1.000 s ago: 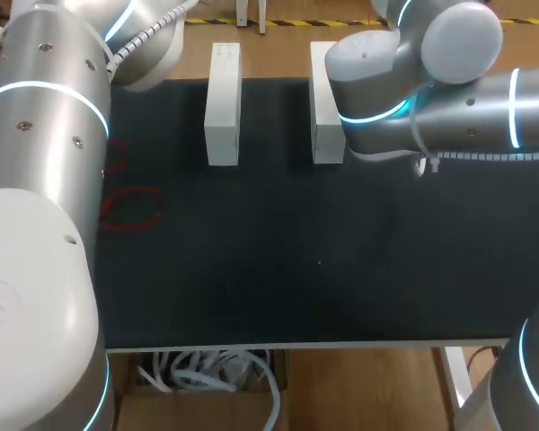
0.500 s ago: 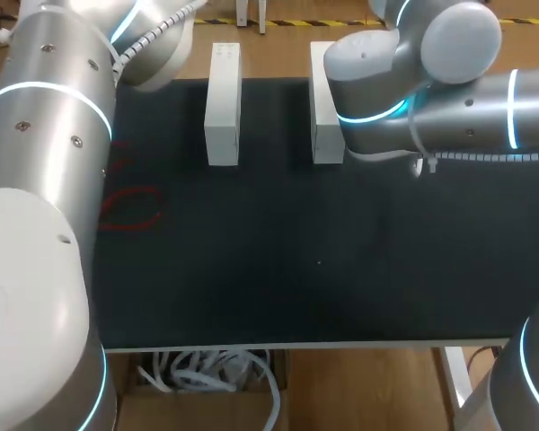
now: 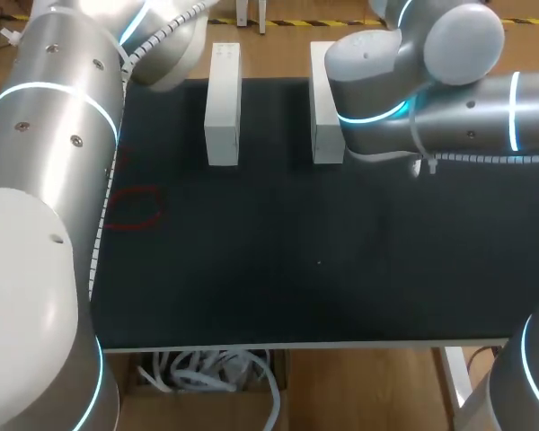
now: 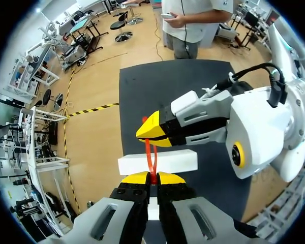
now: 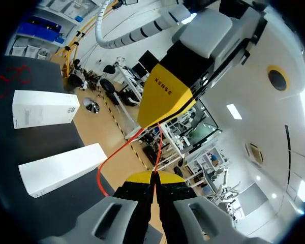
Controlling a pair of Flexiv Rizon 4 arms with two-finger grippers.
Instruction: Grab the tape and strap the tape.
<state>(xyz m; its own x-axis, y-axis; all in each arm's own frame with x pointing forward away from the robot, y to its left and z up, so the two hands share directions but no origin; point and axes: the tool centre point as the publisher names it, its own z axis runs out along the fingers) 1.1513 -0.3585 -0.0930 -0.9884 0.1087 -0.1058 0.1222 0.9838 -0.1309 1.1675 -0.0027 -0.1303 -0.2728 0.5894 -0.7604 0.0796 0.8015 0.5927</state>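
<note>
The tape is a thin red strap (image 4: 150, 152) stretched between my two grippers above the table's far side. In the left wrist view my left gripper (image 4: 152, 178) is shut on one end of it, and my right gripper (image 4: 153, 133) faces it, pinching the other end. In the right wrist view the right gripper (image 5: 153, 177) is shut on the strap (image 5: 156, 150), which runs ahead to the left gripper (image 5: 165, 104) and also hangs in a loop beside it. The head view shows neither gripper; my own arms hide them.
A black mat (image 3: 296, 260) covers the table. Two white boxes (image 3: 223, 103) (image 3: 322, 108) lie side by side at its far edge, under the grippers. Loose red strap loops (image 3: 130, 208) lie on the mat at the left, beside my left arm.
My left arm has shifted slightly, its upper part moving right, and less of the red loops on the mat shows. The right arm has kept still.
</note>
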